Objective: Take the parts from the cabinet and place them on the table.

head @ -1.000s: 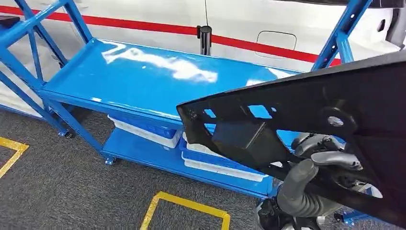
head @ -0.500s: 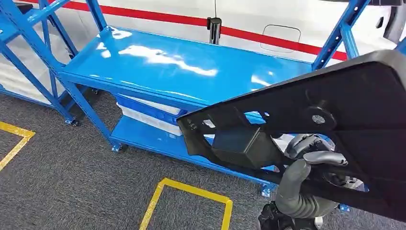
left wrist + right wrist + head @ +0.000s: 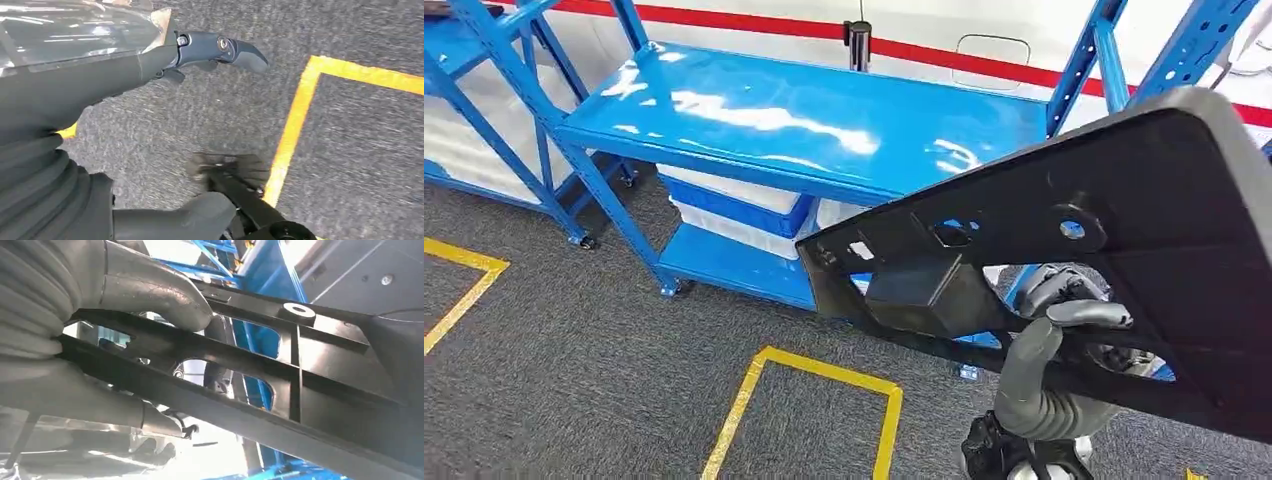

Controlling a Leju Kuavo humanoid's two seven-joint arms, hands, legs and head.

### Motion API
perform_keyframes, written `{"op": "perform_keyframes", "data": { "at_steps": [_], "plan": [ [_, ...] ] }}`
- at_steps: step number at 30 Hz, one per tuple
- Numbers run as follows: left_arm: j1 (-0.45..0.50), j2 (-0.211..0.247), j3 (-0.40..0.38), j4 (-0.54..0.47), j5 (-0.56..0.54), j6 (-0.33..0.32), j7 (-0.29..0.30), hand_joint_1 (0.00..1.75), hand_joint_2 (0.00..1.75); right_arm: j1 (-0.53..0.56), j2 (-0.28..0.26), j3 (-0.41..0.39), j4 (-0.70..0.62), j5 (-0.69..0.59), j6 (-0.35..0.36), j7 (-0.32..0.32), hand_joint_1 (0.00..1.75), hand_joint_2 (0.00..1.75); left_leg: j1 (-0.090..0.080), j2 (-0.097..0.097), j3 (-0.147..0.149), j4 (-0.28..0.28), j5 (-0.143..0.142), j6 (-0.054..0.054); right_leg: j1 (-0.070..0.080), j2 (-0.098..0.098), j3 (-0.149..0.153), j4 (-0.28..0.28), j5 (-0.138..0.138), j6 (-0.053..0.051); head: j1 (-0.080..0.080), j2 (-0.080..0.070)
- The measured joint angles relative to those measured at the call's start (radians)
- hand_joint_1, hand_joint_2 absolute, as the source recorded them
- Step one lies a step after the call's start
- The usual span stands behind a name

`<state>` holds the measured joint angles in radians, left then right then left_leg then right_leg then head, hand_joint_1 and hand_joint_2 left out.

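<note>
Head view: black part [image 3: 1124,250] in right hand [image 3: 1064,350]

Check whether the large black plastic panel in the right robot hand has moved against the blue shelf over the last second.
Yes, it has moved. The whole head view has shifted, so the camera moved; the large black plastic panel sits at much the same place in frame, gripped by the right robot hand.

The part [image 3: 1114,250] in the right hand [image 3: 1064,350] looks like matt black plastic, smooth. The hand's thumb is matt grey, rubbery. Beyond it, the table [image 3: 824,120] is glossy blue painted metal. Below lies rough grey carpet [image 3: 574,380] with matt yellow tape [image 3: 824,370].
</note>
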<state>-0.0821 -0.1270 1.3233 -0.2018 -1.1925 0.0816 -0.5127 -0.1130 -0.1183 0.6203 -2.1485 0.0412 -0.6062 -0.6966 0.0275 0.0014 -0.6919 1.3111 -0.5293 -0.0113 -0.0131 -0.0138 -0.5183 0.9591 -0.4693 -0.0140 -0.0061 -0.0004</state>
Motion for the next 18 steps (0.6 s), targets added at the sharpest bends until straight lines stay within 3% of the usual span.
{"op": "perform_keyframes", "data": {
  "at_steps": [1,2,3,4,5,6,7,8,9,11,12,13,14,15,17,18],
  "plan": [
    [0.000,0.000,0.000,0.000,0.000,0.000,-0.002,0.00,1.75,0.000,0.002,0.000,0.003,0.000,0.001,0.000,1.75,1.75,0.007,0.000,0.048,-0.053,0.039,-0.004,-0.002,0.000,-0.013,0.002,0.007,0.006,0.000,0.000],
    [0.000,0.000,0.000,0.000,0.000,0.004,-0.004,0.00,1.75,-0.002,0.002,0.000,0.005,0.003,0.002,0.000,1.75,1.75,0.013,0.004,0.102,-0.122,0.056,-0.009,-0.003,-0.003,-0.022,0.006,0.012,0.009,0.000,0.000],
    [-0.001,-0.001,0.000,0.000,0.000,0.006,-0.005,0.00,1.75,-0.005,0.003,0.000,0.007,0.008,0.003,0.000,1.75,1.75,0.017,0.030,0.171,-0.211,0.041,-0.013,0.002,-0.008,-0.027,0.013,0.015,0.014,-0.001,0.000],
    [-0.004,-0.002,0.000,0.000,0.000,0.008,-0.005,0.00,1.75,-0.007,0.004,0.000,0.008,0.015,0.005,0.000,1.75,1.75,0.010,0.037,0.216,-0.287,0.023,-0.014,0.005,-0.010,-0.037,0.026,0.016,0.016,-0.003,0.000],
    [-0.009,-0.002,0.000,0.000,0.000,0.013,-0.002,0.00,1.75,-0.011,0.005,0.000,0.013,0.022,0.010,0.000,1.75,1.75,0.005,0.032,0.217,-0.306,0.004,0.001,0.007,-0.016,-0.041,0.030,0.022,0.025,-0.001,0.000],
    [-0.013,-0.002,0.000,0.000,0.000,0.013,-0.001,0.00,1.75,-0.014,0.008,0.000,0.017,0.026,0.016,0.000,1.75,1.75,0.000,0.028,0.216,-0.319,-0.003,0.008,0.006,-0.023,-0.048,0.031,0.029,0.035,-0.005,0.000],
    [-0.015,-0.002,0.000,0.000,0.000,0.016,0.003,0.00,1.75,-0.016,0.011,0.000,0.021,0.028,0.023,0.000,1.75,1.75,-0.003,0.022,0.207,-0.320,-0.002,0.018,0.003,-0.029,-0.054,0.032,0.035,0.043,-0.002,0.000],
    [-0.012,-0.002,0.000,0.000,0.002,0.017,0.005,0.00,1.75,-0.016,0.011,0.001,0.027,0.029,0.030,0.000,1.75,1.75,-0.001,0.017,0.204,-0.328,0.011,0.036,0.005,-0.032,-0.061,0.037,0.034,0.050,0.003,0.000],
    [-0.011,-0.004,0.000,0.000,0.003,0.020,0.006,0.00,1.75,-0.017,0.012,0.001,0.031,0.028,0.036,0.000,1.75,1.75,-0.005,0.016,0.195,-0.328,0.018,0.044,0.000,-0.020,-0.079,0.061,0.013,0.048,0.004,0.000],
    [-0.009,-0.004,0.000,0.000,0.005,0.024,0.010,0.00,1.75,-0.017,0.016,0.002,0.037,0.027,0.045,0.000,1.75,1.75,-0.013,0.006,0.177,-0.328,0.035,0.061,0.000,-0.003,-0.136,0.201,-0.071,0.026,0.008,0.000],
    [-0.009,-0.004,0.001,0.000,0.006,0.025,0.011,0.00,1.75,-0.017,0.016,0.002,0.040,0.025,0.051,0.000,1.75,1.75,-0.018,0.000,0.166,-0.327,0.042,0.065,0.001,0.000,-0.171,0.286,-0.108,0.019,0.008,0.000],
    [-0.009,-0.004,0.001,0.000,0.007,0.027,0.011,0.00,1.75,-0.016,0.017,0.002,0.044,0.021,0.058,0.000,1.75,1.75,-0.023,-0.006,0.157,-0.326,0.050,0.067,0.001,0.002,-0.189,0.342,-0.127,0.018,0.010,0.000],
    [-0.009,-0.004,0.001,0.000,0.007,0.028,0.012,0.00,1.75,-0.015,0.018,0.002,0.047,0.018,0.066,0.000,1.75,1.75,-0.027,-0.013,0.149,-0.326,0.057,0.068,0.002,0.004,-0.186,0.354,-0.127,0.021,0.008,0.000],
    [-0.008,-0.004,0.001,0.000,0.007,0.030,0.013,0.00,1.75,-0.015,0.019,0.002,0.050,0.016,0.070,0.000,1.75,1.75,-0.030,-0.022,0.141,-0.326,0.063,0.067,0.004,0.007,-0.157,0.320,-0.115,0.025,0.009,0.000],
    [-0.008,-0.005,0.001,0.000,0.007,0.031,0.013,0.00,1.75,-0.016,0.021,0.002,0.053,0.014,0.074,0.000,1.75,1.75,-0.034,-0.041,0.133,-0.325,0.074,0.064,0.008,0.023,-0.045,0.145,-0.061,0.031,0.010,0.000],
    [-0.008,-0.006,0.001,0.000,0.007,0.031,0.013,0.00,1.75,-0.016,0.022,0.002,0.053,0.013,0.082,0.000,1.75,1.75,-0.034,-0.047,0.131,-0.324,0.078,0.062,0.008,0.052,0.009,0.060,-0.043,0.028,0.009,0.000]
  ]
}}
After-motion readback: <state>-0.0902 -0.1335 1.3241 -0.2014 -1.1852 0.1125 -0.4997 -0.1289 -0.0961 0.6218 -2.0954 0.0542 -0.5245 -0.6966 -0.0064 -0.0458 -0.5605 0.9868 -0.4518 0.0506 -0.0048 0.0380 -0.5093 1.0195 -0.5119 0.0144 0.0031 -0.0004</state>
